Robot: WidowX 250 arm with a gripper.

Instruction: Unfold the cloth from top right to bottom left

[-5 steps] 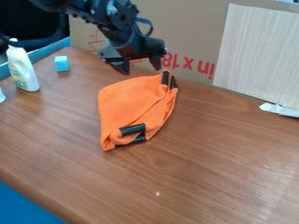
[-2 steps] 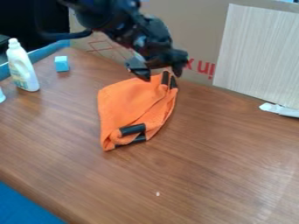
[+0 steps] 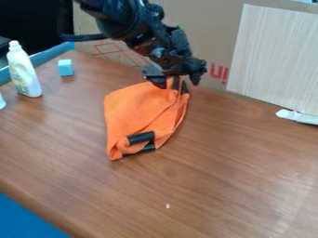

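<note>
My gripper (image 3: 179,82) hangs at the back of the table (image 3: 217,176), right over the upper right corner of the cloth (image 3: 140,109). Its fingers are spread apart, one to each side of that corner, and I read them as open (whether either one touches the fabric, I cannot tell from here). The arm (image 3: 124,21) comes down to it from the top edge of my view.

The cloth is orange and lies folded and a bit rumpled, its upper right corner near the table's back edge and its lower left end out toward the middle. Dark bands (image 3: 142,138) cross it near that lower end, and more dark strips (image 3: 184,87) show at the corner under the gripper.

Beyond the back edge stands cardboard (image 3: 214,39) with red print, and a pale wood-grain panel (image 3: 273,56) stands in front of it on the right. Something white (image 3: 298,116) lies by the foot of the panel (too little detail for me to name it). Toward the table's back left corner are a light blue block (image 3: 65,68) and, further left, a white bottle (image 3: 23,72), upright. A tiny white speck (image 3: 168,205) lies nearer the front edge.
</note>
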